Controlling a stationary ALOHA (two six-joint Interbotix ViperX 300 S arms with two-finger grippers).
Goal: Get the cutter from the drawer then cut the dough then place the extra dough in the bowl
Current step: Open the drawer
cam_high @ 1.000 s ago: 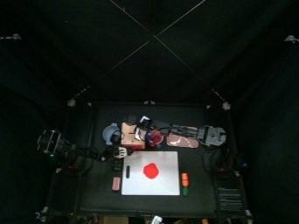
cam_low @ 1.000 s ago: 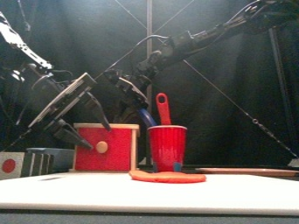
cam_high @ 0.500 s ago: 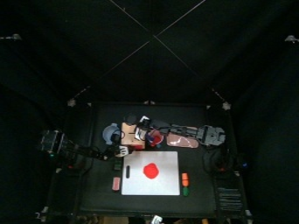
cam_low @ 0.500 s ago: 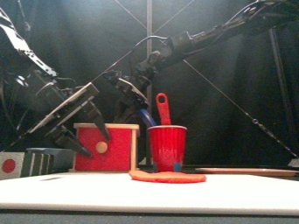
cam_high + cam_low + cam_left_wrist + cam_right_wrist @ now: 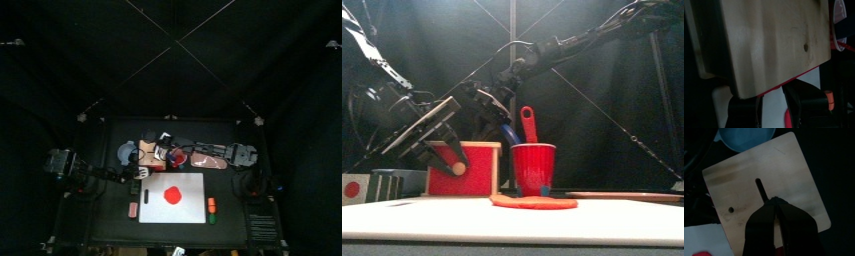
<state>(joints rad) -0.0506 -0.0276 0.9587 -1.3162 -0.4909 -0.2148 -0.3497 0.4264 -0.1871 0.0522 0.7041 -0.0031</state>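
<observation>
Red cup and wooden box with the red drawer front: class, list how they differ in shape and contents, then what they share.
The red plastic cup is round and tapers downward; the pale wooden box with a red drawer front is square-faced. The cup holds utensils sticking up; the box shows only a pale knob. Both look red from the front and stand upright.

left arm: black, jointed, glossy links | right arm: black, slender, long tubular links | left gripper: two long jaws, grey outside, black inside, rounded tips | right gripper: black jaws tapering to narrow tips
</observation>
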